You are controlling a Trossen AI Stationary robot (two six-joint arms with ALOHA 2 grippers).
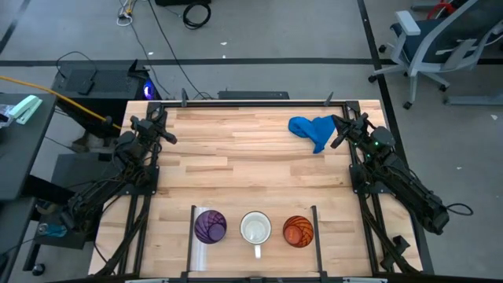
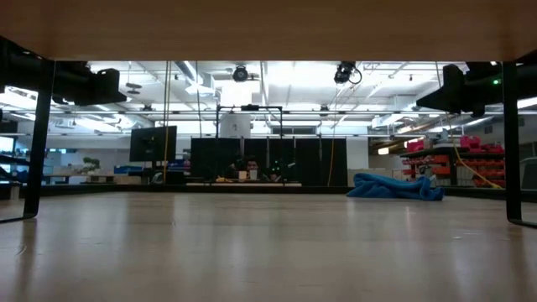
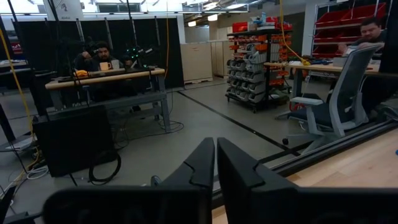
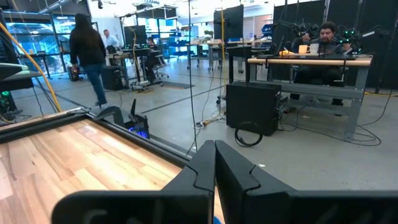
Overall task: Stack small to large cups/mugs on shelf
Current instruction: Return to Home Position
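Wood slats of the shelf [image 1: 233, 248] carry all 3 cups in 1 row: purple cup [image 1: 210, 226] next to the pale strip, white mug [image 1: 255, 229] in the middle with its handle toward the table edge, orange cup [image 1: 298, 231] next to the dark post. They stand upright side by side with small gaps, not nested. Size order is too close to call from above. Placing looks done.

Both arms sit at the far corners, well apart from the shelf, which reads as a parked pose that leaves the cups clear. Left gripper [image 1: 159, 119] is at the far left of the table [image 1: 236, 165]. Right gripper [image 1: 343, 126] is at the far right, just beside the blue cloth [image 1: 313, 130].

Only the high view shows the cups. The low view has none, just bare tabletop and the cloth [image 2: 394, 186] far off.

The wrist views settle finger state, which the high view does not. Left gripper [image 3: 215, 146] is pressed together on nothing. Right gripper [image 4: 215, 148] is the same, empty. Both point out over the far edge into the room, where people are at desks.
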